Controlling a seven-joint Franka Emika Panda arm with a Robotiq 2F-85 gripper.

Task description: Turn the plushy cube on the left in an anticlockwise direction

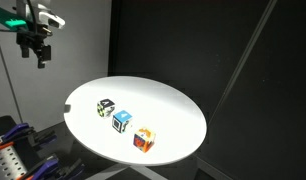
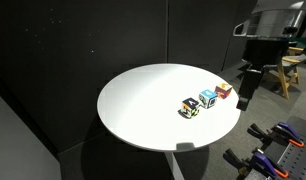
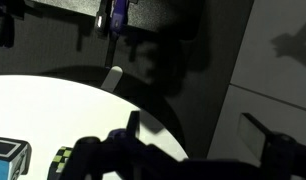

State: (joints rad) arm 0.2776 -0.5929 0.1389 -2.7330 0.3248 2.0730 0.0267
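Observation:
The plushy cube (image 1: pixel 106 107), black-and-white with a yellowish tint, sits at the left end of a diagonal row of three cubes on the round white table (image 1: pixel 163 100). In an exterior view it lies nearest the table's front (image 2: pixel 189 108). The wrist view catches it at the bottom left edge (image 3: pixel 61 161). My gripper (image 1: pixel 39 60) hangs high in the air, off the table's edge and well away from the cubes. It is open with nothing between its fingers, as the wrist view (image 3: pixel 196 130) and an exterior view (image 2: pixel 244 98) also show.
A blue-and-white cube (image 1: pixel 122 121) sits in the middle of the row and an orange-and-white cube (image 1: pixel 143 139) at its other end. Dark wall panels surround the table. Clamps and tools lie on a bench (image 1: pixel 13 150) beside the table.

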